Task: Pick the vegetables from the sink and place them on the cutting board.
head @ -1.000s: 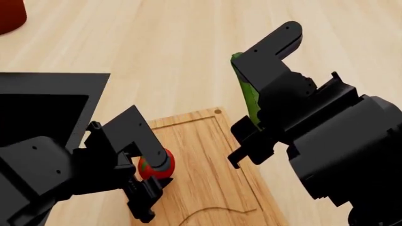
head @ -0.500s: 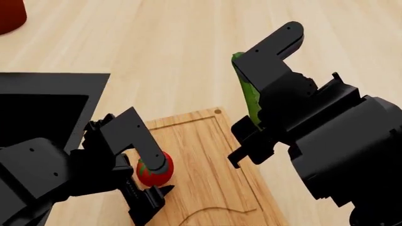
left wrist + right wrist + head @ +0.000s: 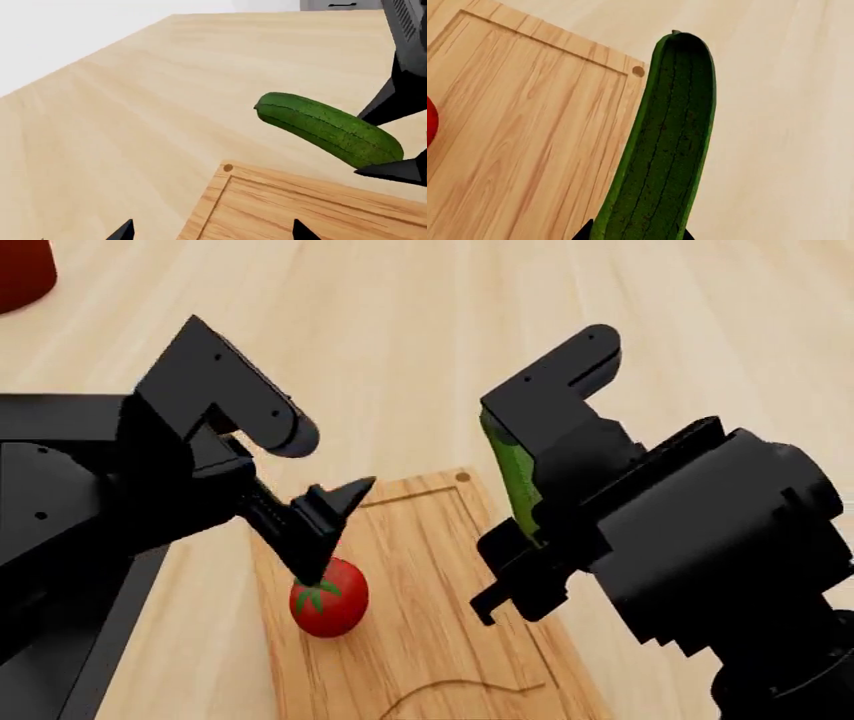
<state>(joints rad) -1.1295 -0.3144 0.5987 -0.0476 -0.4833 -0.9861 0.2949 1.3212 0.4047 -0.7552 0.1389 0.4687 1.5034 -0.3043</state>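
The red tomato (image 3: 328,600) with its green stem top rests on the light-brown cutting board (image 3: 427,550), free of any gripper. My left gripper (image 3: 320,468) hangs open just above it; in the left wrist view its fingertips straddle bare wood at the board's corner (image 3: 212,232). The dark-green cucumber (image 3: 505,468) is held off the counter over the board's right edge, with my right gripper (image 3: 534,480) shut on it. The cucumber (image 3: 664,150) fills the right wrist view beside the board (image 3: 520,125); the left wrist view also shows the cucumber (image 3: 327,127). The black sink (image 3: 54,412) lies far left, mostly hidden by my left arm.
A large red vessel (image 3: 20,270) stands on the pale wood countertop (image 3: 400,330) at the far left corner of the head view. The board's corner hole (image 3: 227,168) shows near the cucumber's tip.
My left gripper has opened off the tomato and lifted away from it; the tomato stays on the board. My right gripper has shifted slightly left with the cucumber.
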